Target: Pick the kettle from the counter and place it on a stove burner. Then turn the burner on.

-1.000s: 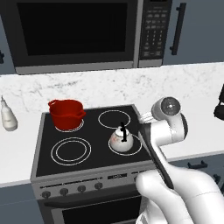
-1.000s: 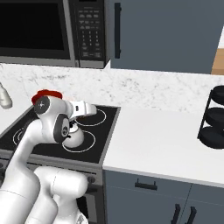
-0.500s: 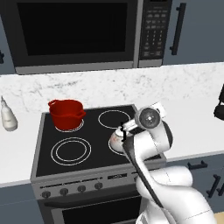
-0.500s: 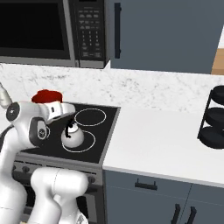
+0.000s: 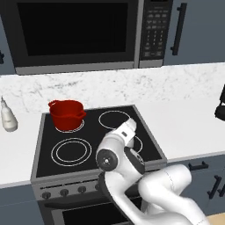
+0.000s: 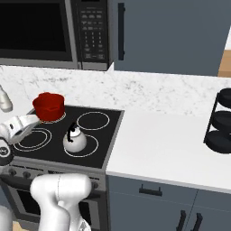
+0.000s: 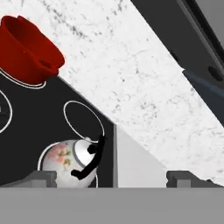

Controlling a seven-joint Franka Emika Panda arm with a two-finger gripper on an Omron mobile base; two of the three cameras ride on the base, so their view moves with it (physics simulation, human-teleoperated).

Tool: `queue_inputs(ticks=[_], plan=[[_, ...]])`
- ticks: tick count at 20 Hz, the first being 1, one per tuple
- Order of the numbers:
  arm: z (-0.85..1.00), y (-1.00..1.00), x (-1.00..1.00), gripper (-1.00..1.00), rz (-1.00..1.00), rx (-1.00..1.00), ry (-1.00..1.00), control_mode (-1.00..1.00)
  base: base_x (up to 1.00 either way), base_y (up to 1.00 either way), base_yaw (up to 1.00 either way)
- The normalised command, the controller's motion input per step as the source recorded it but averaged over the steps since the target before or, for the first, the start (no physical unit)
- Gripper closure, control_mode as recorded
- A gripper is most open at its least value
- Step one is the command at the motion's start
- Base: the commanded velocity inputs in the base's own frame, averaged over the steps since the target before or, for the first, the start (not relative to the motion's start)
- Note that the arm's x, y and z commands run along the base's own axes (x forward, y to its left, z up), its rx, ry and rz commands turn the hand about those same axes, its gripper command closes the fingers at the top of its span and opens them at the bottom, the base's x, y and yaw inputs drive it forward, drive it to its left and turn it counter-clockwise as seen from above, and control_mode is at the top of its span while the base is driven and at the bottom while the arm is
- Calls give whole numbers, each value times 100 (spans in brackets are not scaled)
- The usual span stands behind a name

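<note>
- Nearest to us, the two dark fingertips of the two-finger gripper (image 7: 110, 178) stand well apart at the bottom of the hand view and clamp on nothing.
- Beyond them sits the small squat white kettle with a faint reddish flower pattern (image 6: 74, 140), upright on the thin white ring burner (image 6: 91, 145) at the front right of the black glass cooktop (image 6: 113, 131), off the white veined stone counter (image 6: 171, 149).
- We judge the kettle rigid, fairly light, and smooth enough to slip at its rounded body; its black arched handle (image 7: 91, 159) offers the surest hold.
- Along the stove front runs a row of dark round knobs (image 5: 64, 192), which we take to be the next target.
- Farther back stands the red two-handled pot (image 5: 66, 114).
</note>
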Motion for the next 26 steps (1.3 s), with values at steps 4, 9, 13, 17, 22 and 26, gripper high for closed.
queue_inputs(ticks=[4, 9, 13, 17, 22, 26], plan=[[-36, 100, -14, -100, 11, -17, -4, -100, 0, 0, 0], [-69, 41, -49, -100, 9, -3, 0, -100, 0, 0, 0], [-100, 0, -21, -100, 1, 5, 0, -100, 0, 0, 0], [-80, -3, 0, -100, 0, 26, -1, -100, 0, 0, 0], [-67, -18, -6, -100, -2, 41, -3, -100, 0, 0, 0], [-69, -1, -25, -100, -5, 42, -6, -100, 0, 0, 0]])
